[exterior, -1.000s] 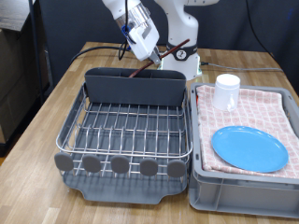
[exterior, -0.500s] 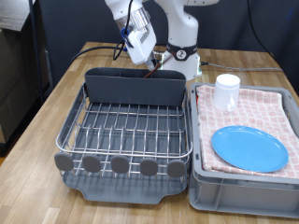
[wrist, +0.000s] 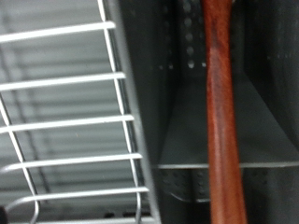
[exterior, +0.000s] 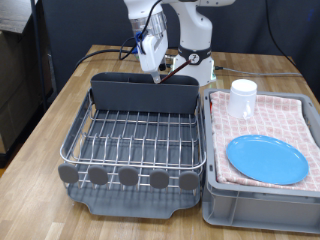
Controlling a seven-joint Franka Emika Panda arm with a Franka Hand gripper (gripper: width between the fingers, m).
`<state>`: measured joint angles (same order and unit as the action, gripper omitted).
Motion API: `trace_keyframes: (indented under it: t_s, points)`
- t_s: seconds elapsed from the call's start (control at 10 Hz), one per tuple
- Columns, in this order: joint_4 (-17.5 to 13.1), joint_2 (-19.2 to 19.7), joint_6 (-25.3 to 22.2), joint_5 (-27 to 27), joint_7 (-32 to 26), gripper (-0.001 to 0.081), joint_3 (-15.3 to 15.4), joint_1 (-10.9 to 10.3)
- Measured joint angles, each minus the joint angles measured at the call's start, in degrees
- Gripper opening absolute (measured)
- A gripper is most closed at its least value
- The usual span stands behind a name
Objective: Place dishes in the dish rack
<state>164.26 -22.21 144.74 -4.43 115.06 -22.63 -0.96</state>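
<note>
Wrist view shows you the long reddish-brown wooden spoon [wrist: 220,112] standing inside the grey caddy [wrist: 201,140], just beside the silver wire dish rack [wrist: 65,121]. The spoon looks smooth, thin and straight. In the exterior view, your end effector [exterior: 152,62] hangs just above the caddy [exterior: 145,92]. You cannot tell if it is open, or if it grips the spoon. If it swings sideways, it could tip the spoon or bump the caddy. The round light-blue plate [exterior: 266,158] and small white plastic cup [exterior: 242,98] sit on the pink checked cloth [exterior: 290,118], beside the rack.
</note>
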Motion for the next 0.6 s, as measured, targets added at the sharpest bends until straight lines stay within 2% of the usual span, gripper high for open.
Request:
trace_keyframes:
  t_s: [0.3, 0.6]
  points:
    - [-0.5, -0.5, -0.2, 6.5, 11.5, 0.0801, 7.8, 3.3]
    - [-2.0, -3.8, -5.3, 9.2, 17.6, 0.0803, 12.6, 4.4]
